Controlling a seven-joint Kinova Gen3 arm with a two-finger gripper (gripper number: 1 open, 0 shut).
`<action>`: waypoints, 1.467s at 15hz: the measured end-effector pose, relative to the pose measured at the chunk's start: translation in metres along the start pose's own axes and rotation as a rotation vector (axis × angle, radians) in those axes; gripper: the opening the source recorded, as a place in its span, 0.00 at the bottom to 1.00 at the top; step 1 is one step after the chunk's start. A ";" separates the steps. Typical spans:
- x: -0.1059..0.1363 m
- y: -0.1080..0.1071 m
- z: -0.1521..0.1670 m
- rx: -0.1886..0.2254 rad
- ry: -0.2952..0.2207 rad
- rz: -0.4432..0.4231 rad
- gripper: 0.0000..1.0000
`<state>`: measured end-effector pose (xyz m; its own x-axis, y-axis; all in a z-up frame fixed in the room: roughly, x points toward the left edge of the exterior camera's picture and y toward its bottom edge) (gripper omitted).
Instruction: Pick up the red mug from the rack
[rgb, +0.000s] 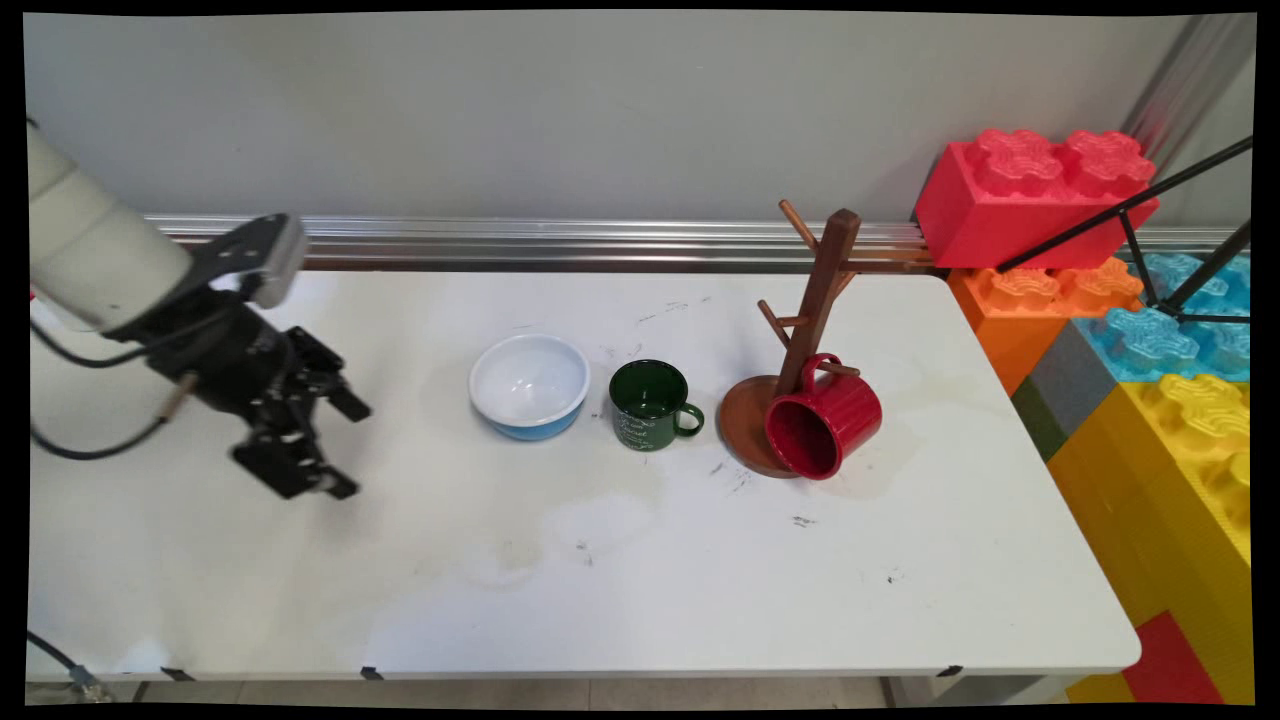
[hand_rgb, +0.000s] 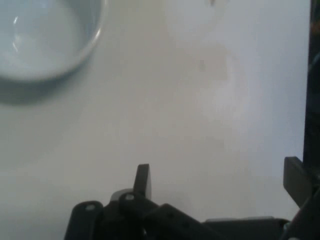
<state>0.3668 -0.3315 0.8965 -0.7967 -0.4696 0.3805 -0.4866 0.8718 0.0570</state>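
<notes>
The gripper (rgb: 335, 445) is held above the table (rgb: 700, 580) well to the left of the bowl (rgb: 529, 386), tilted down and toward it; its two fingers are seen spread wide apart in the hand view, with nothing between them. Only bare table surface lies under the gripper (hand_rgb: 220, 182), and nothing is touched. The bowl, white inside and blue outside, is the nearest thing and is caught at the upper left corner of the hand view (hand_rgb: 45, 40), which is consistent with the hand being angled toward it but set off to one side. The bowl stands upright and looks empty. Just right of the bowl a green mug (rgb: 650, 403) stands upright, apart from it, with its handle turned away from the bowl. Further right of the bowl a wooden mug tree (rgb: 800, 330) is set on its round base, and a red mug (rgb: 823, 418) is hung by its handle on a low peg, so that it is tipped with its mouth facing the near side. Large toy bricks (rgb: 1120, 300) are stacked beyond the table's right end, far from the bowl.
</notes>
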 end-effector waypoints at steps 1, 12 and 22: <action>0.013 0.006 0.007 0.010 0.010 -0.024 1.00; 0.143 0.072 0.059 0.118 0.107 -0.194 1.00; 0.222 0.101 0.106 0.143 0.135 -0.335 1.00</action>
<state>0.1024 -0.3623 0.8885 -0.5353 -0.6943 0.4809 -0.7645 0.6404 0.0736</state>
